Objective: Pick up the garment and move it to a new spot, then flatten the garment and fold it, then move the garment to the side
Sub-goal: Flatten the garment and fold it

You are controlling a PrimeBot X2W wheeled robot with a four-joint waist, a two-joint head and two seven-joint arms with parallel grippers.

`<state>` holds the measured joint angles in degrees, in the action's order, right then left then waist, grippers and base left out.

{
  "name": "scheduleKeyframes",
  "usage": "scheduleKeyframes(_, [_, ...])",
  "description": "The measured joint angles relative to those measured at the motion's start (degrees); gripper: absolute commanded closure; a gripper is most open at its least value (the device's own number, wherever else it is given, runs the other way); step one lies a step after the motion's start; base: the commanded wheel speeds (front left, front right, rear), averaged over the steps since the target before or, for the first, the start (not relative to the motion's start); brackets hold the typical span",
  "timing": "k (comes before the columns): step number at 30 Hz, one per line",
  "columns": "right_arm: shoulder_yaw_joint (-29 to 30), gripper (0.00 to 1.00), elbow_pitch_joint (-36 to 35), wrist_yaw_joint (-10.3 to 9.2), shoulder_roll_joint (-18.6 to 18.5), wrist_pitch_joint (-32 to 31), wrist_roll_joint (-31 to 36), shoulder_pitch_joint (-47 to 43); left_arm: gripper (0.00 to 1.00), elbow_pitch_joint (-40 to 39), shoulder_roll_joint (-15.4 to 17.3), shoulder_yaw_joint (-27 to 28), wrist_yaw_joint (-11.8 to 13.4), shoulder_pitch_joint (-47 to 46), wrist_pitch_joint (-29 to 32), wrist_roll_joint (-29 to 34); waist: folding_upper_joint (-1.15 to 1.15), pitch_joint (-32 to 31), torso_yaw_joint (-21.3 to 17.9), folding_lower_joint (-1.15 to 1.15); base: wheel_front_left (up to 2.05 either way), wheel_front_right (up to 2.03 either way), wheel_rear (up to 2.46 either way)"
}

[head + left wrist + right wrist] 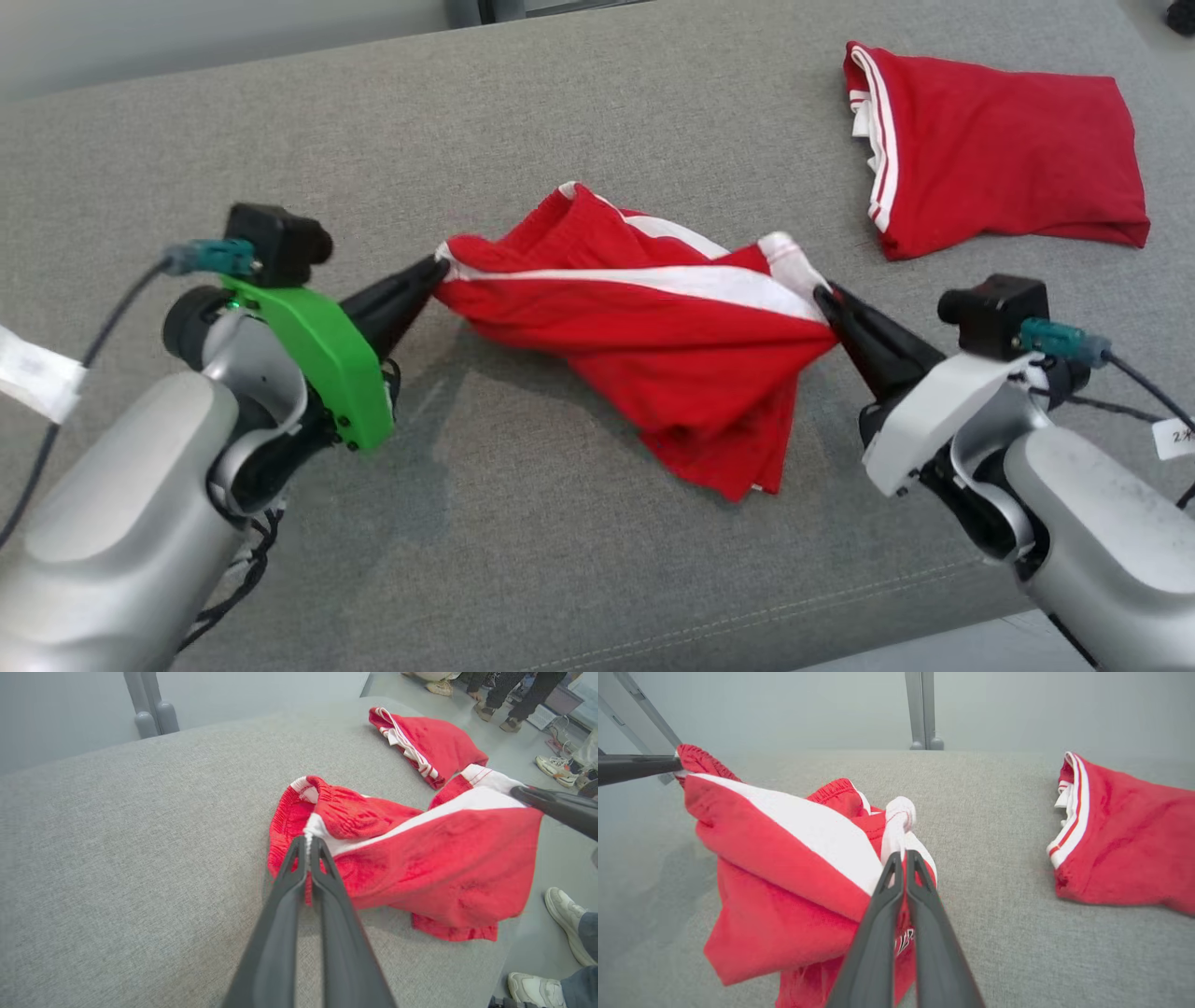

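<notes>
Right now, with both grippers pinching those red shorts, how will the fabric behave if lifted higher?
Probably floppy: the red shorts sag in folds between the left gripper and right gripper. Likely light, since two thin pinches at the edges hold them stretched. They may twist, as the white stripe already runs skewed.

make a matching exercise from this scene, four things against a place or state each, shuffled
1 left gripper
2 right gripper
3 held garment
4 folded garment

A lying apart at the far right
B shut on the white cuff
C stretched between both grippers
D shut on the waistband end

Pairs: 1-D, 2-B, 3-C, 4-A
</notes>
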<state>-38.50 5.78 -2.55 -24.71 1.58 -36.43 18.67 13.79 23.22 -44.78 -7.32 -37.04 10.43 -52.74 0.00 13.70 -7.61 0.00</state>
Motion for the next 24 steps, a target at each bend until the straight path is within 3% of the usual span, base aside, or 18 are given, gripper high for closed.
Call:
scheduleKeyframes(4, [2.0,1.0,-1.3,0.03,0.1,0.5,-0.3,4.7,1.0,-0.3,1.4,5.2,0.0,-0.9,-0.7,-4.8,0.0,-0.6,0.5,0.0,0.0,0.0,0.0])
scheduleKeyframes(8, [5.0,1.0,-2.4,-0.11,1.7,1.7,-4.7,5.3,1.0,-1.8,1.5,7.5,0.0,-1.5,-1.4,-7.2,0.0,-1.0,1.6,0.0,0.0,0.0,0.0])
scheduleKeyframes(15, [5.1,1.0,1.9,-2.12,3.4,2.4,-8.0,-4.7,1.0,-4.7,1.5,7.3,0.7,3.6,-1.9,-9.4,0.0,-0.9,3.7,0.0,0.0,0.0,0.0])
scheduleKeyframes(16, [4.2,0.84,2.8,-2.15,5.0,2.7,-8.7,-7.7,1.0,-5.3,1.9,7.2,1.7,6.9,-2.8,-10.0,0.0,-0.5,3.7,0.0,0.0,0.0,0.0])
scheduleKeyframes(19, [2.9,0.55,3.5,-2.15,6.4,3.0,-9.0,-10.4,1.0,-7.0,2.7,7.4,2.8,11.1,-4.3,-10.2,0.0,-0.1,3.3,0.0,0.0,0.0,0.0])
scheduleKeyframes(20, [2.4,0.24,3.6,-2.15,6.4,3.0,-9.0,-10.9,1.0,-7.6,2.9,7.4,2.9,12.1,-4.6,-10.2,0.0,0.0,3.1,0.0,0.0,0.0,0.0])
scheduleKeyframes(21, [2.0,0.01,3.8,-2.15,6.2,3.0,-8.8,-11.1,1.0,-8.3,3.1,7.5,3.2,13.1,-5.0,-10.3,0.0,0.1,2.8,0.0,0.0,0.0,0.0])
scheduleKeyframes(24, [1.3,0.0,3.8,-2.15,4.3,3.0,-7.5,-11.1,1.0,-10.5,4.0,7.1,4.0,15.7,-5.4,-10.3,0.0,0.3,2.0,0.0,0.0,0.0,0.0])
